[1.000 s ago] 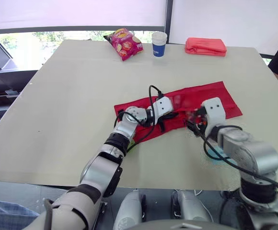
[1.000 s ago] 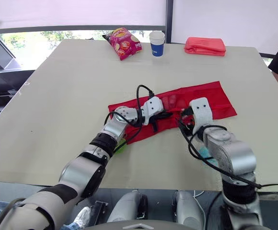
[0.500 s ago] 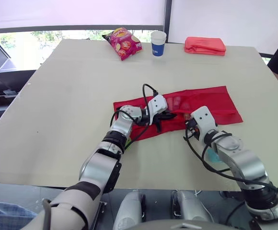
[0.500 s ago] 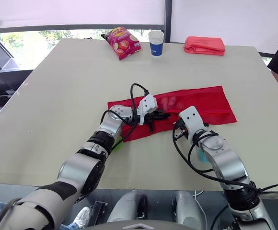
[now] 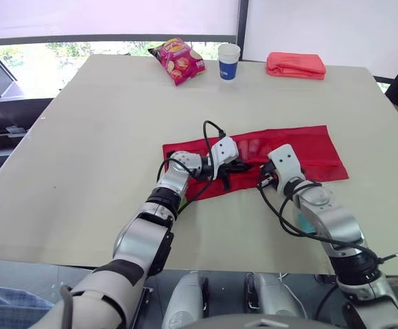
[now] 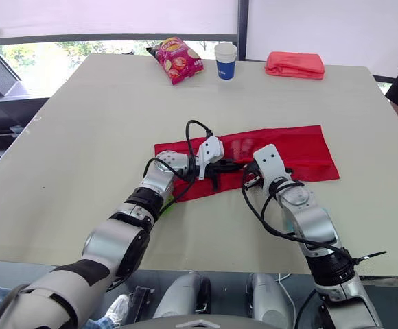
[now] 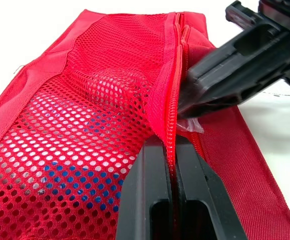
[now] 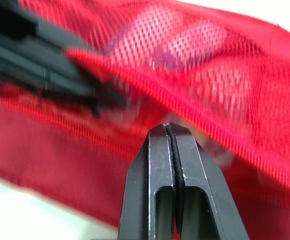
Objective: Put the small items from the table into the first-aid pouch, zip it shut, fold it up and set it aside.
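Having swung in along the near edge, the right gripper [image 5: 261,183], fingers clenched, is nosing up beside the left gripper [image 5: 240,165], which is still pinching the zip edge of the red first-aid pouch [image 5: 302,145] lying mid-table, so work at the unzipped opening is likely starting.

Head pair high, wrist pair close.
Both eyes look forward and down over the surface [image 5: 82,137]; each wrist camera sits tight against the pouch [image 7: 225,165], sharing its mesh [image 8: 210,65].
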### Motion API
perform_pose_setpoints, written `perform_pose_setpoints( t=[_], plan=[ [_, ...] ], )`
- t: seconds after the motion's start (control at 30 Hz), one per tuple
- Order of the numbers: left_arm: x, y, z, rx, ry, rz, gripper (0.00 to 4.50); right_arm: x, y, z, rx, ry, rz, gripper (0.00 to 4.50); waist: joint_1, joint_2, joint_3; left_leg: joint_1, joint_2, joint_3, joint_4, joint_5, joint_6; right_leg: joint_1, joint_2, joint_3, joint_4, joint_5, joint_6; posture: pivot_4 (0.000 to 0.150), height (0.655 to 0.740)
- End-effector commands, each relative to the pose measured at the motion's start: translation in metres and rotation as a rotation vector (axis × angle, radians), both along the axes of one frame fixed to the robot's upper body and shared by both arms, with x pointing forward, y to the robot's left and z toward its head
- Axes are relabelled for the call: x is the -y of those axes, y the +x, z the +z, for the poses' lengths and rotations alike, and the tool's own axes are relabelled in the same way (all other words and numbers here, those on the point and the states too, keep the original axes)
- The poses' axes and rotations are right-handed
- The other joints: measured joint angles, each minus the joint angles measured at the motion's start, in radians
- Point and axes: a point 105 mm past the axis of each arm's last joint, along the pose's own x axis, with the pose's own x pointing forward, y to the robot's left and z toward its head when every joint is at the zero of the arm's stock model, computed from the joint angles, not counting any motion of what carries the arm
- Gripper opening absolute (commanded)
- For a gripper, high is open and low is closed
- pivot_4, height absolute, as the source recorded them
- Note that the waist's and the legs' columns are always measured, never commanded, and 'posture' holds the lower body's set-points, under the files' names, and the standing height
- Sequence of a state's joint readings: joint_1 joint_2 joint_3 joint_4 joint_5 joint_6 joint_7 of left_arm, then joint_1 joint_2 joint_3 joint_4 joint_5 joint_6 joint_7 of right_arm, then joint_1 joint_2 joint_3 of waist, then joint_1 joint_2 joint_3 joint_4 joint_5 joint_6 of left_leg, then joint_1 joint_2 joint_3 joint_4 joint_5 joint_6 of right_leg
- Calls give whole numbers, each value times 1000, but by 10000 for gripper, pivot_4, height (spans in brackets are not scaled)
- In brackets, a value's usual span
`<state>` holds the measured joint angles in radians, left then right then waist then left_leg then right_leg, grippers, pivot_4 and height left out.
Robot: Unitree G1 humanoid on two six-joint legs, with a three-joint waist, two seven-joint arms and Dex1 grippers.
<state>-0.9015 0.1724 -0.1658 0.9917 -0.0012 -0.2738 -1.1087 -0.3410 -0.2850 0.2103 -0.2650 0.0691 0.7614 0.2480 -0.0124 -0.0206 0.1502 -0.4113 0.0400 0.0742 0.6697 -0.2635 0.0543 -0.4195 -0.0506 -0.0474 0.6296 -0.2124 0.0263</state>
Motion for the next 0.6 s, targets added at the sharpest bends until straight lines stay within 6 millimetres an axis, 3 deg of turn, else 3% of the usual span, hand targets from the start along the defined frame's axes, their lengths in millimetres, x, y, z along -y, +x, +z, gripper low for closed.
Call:
perform_pose_setpoints(
  t=[0.03,0.23,0.43,0.6],
  plan=[
    [3,-2,7,38,1,-32,0,10,11,11,82,-28,-57,192,0,0,0,0,0,0,0,0,0,0,0,0,0,2,-3,1500,7400],
    [1,-2,5,46,16,-33,0,15,11,12,109,-79,-34,192,0,0,0,0,0,0,0,0,0,0,0,0,0,1,-2,1500,7400],
    [0,2,6,53,18,-10,0,8,-17,23,97,-81,106,192,1,0,0,-1,0,-1,0,0,0,0,0,-1,0,2,-3,1500,7400],
    [1,2,6,57,17,-11,0,14,-27,9,34,-130,115,192,1,0,0,-1,0,-1,1,0,0,0,0,-1,0,1,-1,1500,7400]
  ],
)
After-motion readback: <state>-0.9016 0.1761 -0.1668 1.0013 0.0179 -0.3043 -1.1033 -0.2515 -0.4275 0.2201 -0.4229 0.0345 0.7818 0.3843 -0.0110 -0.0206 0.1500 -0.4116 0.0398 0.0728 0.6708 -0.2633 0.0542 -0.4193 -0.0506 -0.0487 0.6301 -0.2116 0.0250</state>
